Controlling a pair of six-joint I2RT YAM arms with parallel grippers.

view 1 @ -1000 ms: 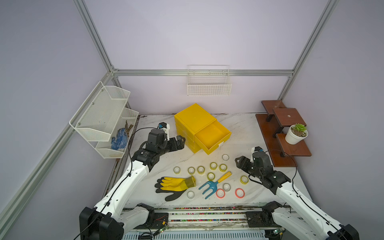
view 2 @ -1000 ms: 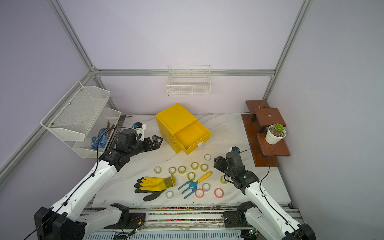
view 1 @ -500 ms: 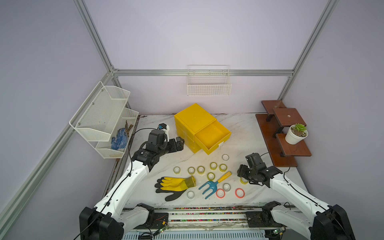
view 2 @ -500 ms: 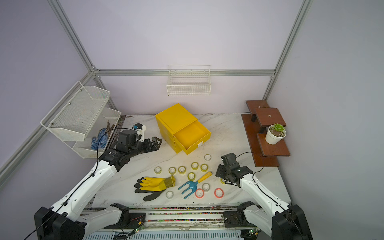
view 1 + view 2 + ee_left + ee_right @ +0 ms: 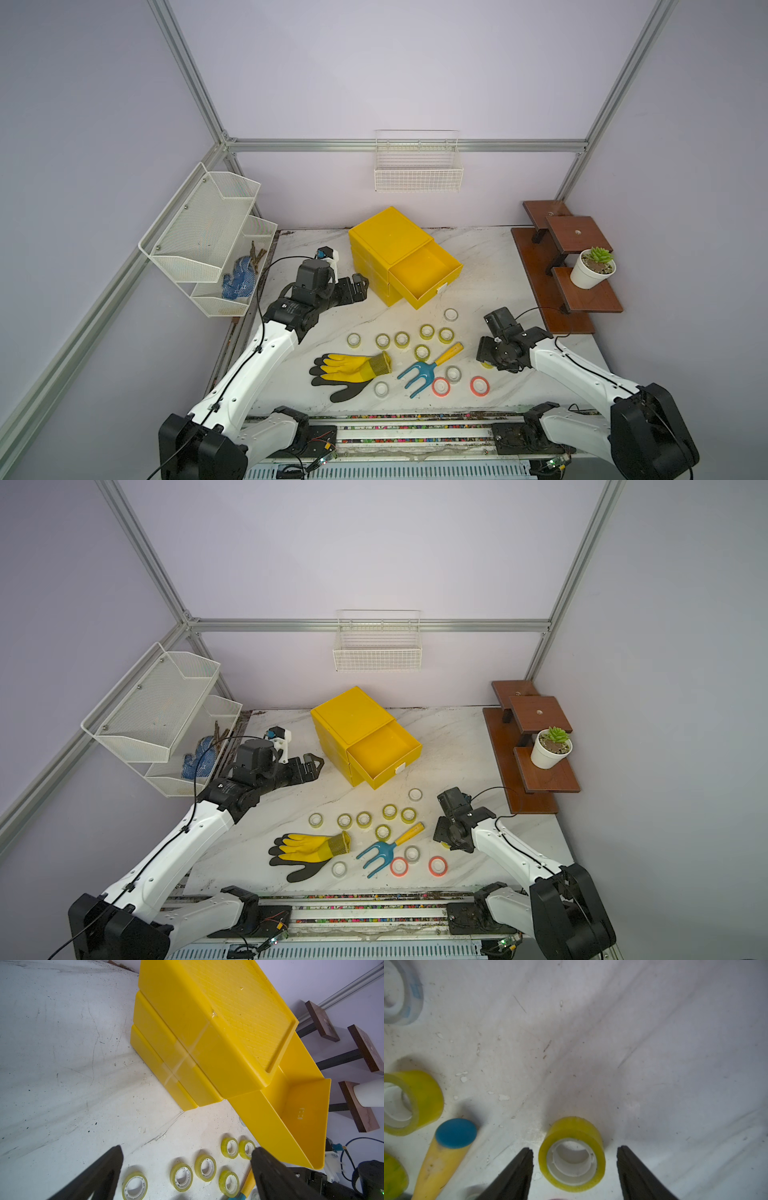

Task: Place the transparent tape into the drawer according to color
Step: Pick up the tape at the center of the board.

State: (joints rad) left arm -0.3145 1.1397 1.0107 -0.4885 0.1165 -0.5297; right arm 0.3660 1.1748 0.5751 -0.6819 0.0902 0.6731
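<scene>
White arms (image 5: 266, 355), black joints (image 5: 291, 315), black bases (image 5: 199, 451)

Both top views look down from high in front over the whole table (image 5: 478, 257). Left wrist view faces the yellow cabinet (image 5: 207, 1043) closely; right wrist view looks, seemingly from very low, at the same table

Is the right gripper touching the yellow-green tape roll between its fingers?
Apart. The right wrist view shows the yellow-green tape roll between the open fingers of the right gripper, with bare table on each side.
</scene>
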